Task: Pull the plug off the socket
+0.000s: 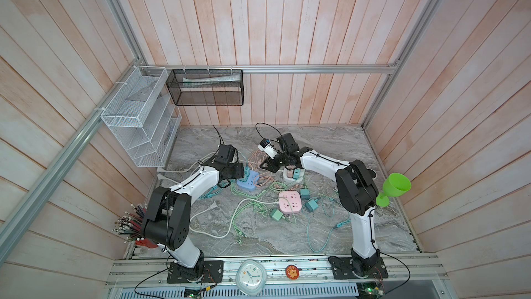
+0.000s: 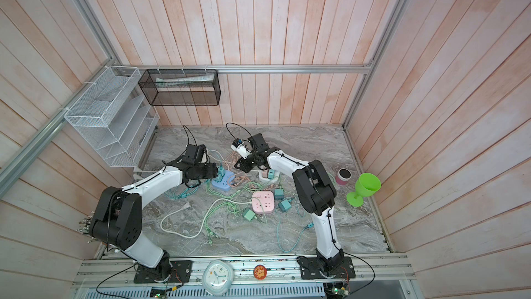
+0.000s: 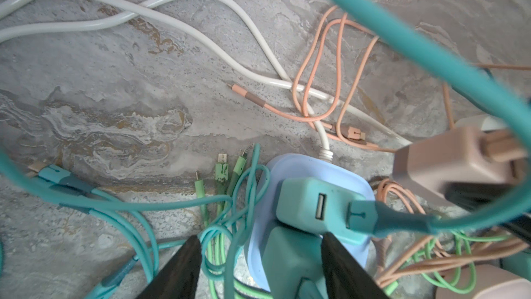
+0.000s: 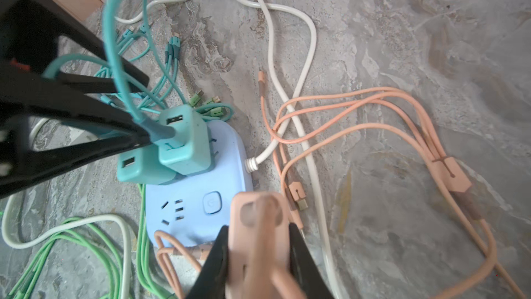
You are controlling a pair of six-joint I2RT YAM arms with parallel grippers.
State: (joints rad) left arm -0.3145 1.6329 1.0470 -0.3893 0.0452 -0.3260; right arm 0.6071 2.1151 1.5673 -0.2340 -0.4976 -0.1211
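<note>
Teal plug (image 3: 290, 260): seated in blue socket (image 3: 304, 165), between the left fingers (image 3: 178, 271). The fingers are apart. One lies close against the plug's side; the other stands off it, with cables in the gap. Second teal plug (image 3: 313, 205), with its cable attached, sits in the same socket just beyond the fingertips.

Right fingers (image 4: 214, 260) are clamped on pink plug (image 4: 258, 225), one on each flank. The plug hangs over the socket's near corner, apparently clear of its face, though blur makes contact hard to judge.

Pink cables (image 4: 452, 175) and white cord (image 4: 265, 153) lie on the surface (image 4: 416, 39) past the right fingertips.
</note>
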